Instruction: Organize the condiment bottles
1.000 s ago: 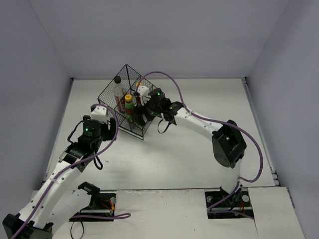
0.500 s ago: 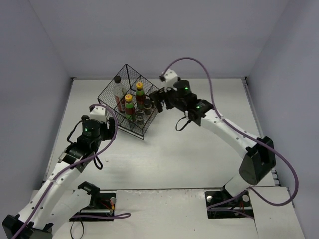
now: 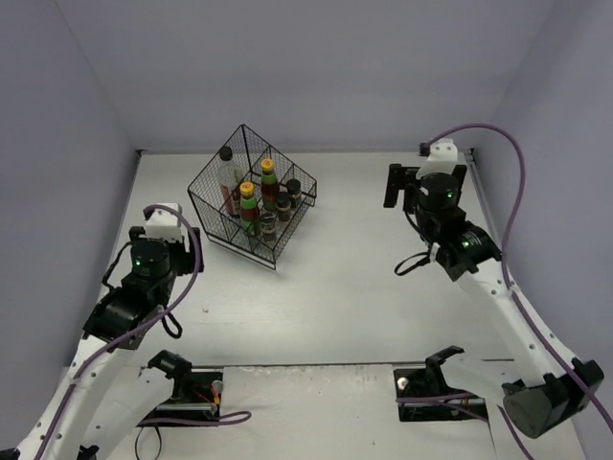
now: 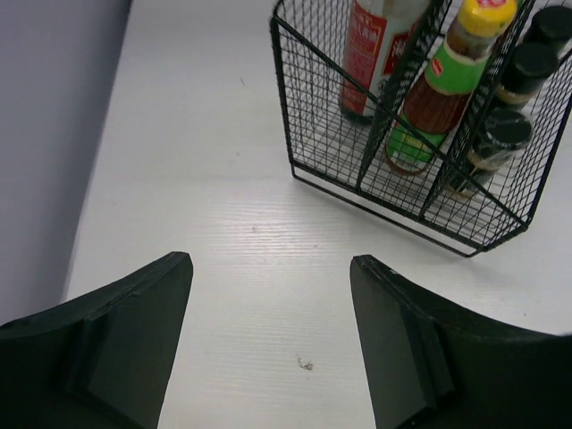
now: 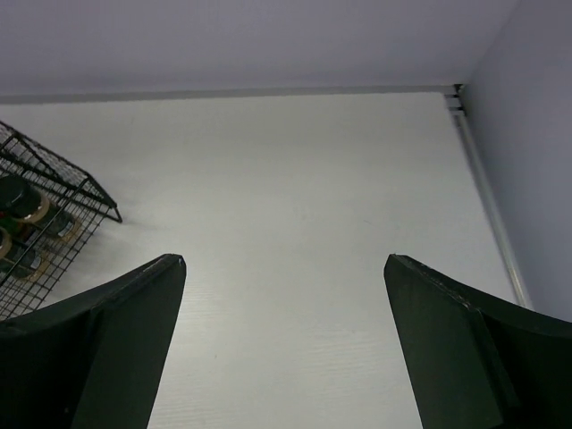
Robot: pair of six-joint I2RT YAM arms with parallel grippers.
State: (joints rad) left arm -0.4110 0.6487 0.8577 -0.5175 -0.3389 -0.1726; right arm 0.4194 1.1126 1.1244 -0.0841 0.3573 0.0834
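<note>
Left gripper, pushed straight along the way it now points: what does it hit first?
The left gripper would probably meet bare table first, short of the black wire basket, which stands further ahead and to the right; depth is unclear.

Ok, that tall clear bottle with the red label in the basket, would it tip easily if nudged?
Likely tippy on its own: the tall bottle is narrow and tallest. The mesh walls of the wire basket should hold it upright. Its smooth clear body may slip when gripped.
</note>
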